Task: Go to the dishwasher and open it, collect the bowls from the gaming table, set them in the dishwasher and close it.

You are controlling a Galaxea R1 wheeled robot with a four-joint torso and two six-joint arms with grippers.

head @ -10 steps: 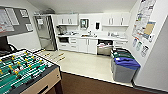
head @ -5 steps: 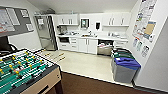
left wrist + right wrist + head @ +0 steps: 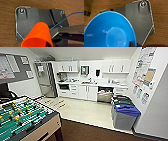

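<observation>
Presently: blue bowl [image 3: 110,31] at right wrist, orange cup [image 3: 38,36] at left; either pincer's grip unclear; dishwasher [image 3: 105,94] open under counter [image 3: 100,85].

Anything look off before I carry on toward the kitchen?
One thing: an orange cup-shaped item sits close in the left wrist view, not a blue bowl as the task wants. The blue bowl in the right wrist view looks whole and empty. The dishwasher shows a dark gap on top, seemingly open.

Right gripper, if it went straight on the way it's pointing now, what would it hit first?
The bowl, close in front of it; beyond that, the robot's own dark grey base, though how far off is unclear.
</observation>
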